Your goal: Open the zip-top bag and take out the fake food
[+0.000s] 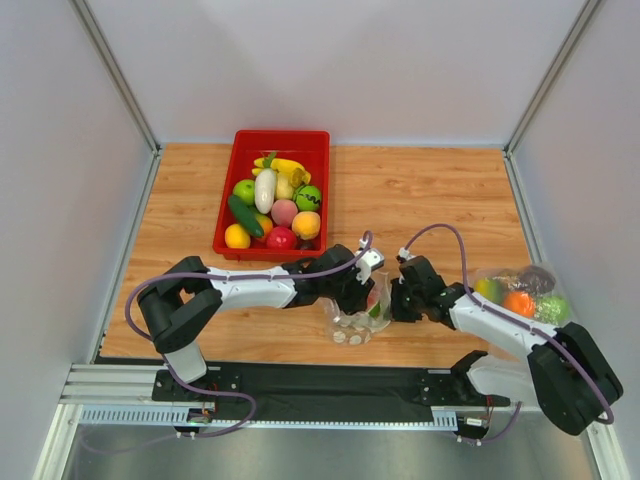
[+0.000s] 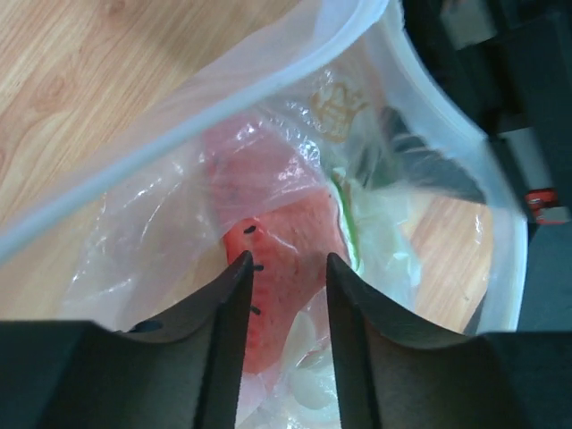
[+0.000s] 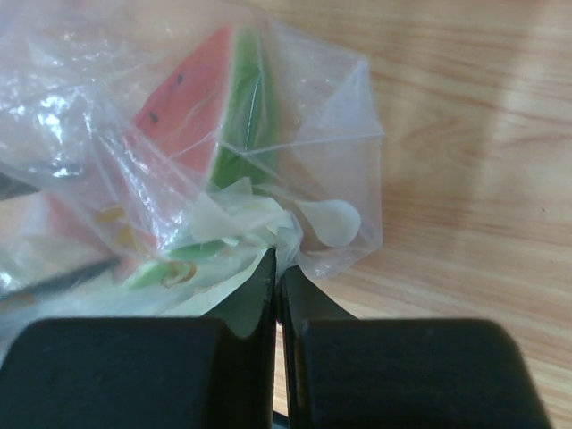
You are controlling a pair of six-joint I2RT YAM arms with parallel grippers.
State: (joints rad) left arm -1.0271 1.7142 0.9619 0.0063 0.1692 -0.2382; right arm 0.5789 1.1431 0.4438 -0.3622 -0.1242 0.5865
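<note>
The zip-top bag point(image 1: 356, 320) lies near the table's front, between the two arms, with its mouth held wide. Inside it sits the fake food, a red watermelon slice point(image 2: 288, 219) with a green rind point(image 3: 241, 107). My left gripper point(image 2: 288, 261) reaches into the bag's mouth point(image 2: 268, 85), jaws apart, and the slice shows in the gap just beyond the fingertips. In the top view, the left gripper point(image 1: 372, 290) is over the bag's upper edge. My right gripper point(image 3: 278, 257) is shut on a fold of the bag point(image 3: 344, 125) at its right side, also seen from above point(image 1: 400, 300).
A red tray point(image 1: 283, 136) full of toy fruit and vegetables stands at the back, left of centre. A second plain clear bag point(image 1: 520, 290) with orange, purple and green pieces lies at the right, by the right arm. Grey walls close in both sides.
</note>
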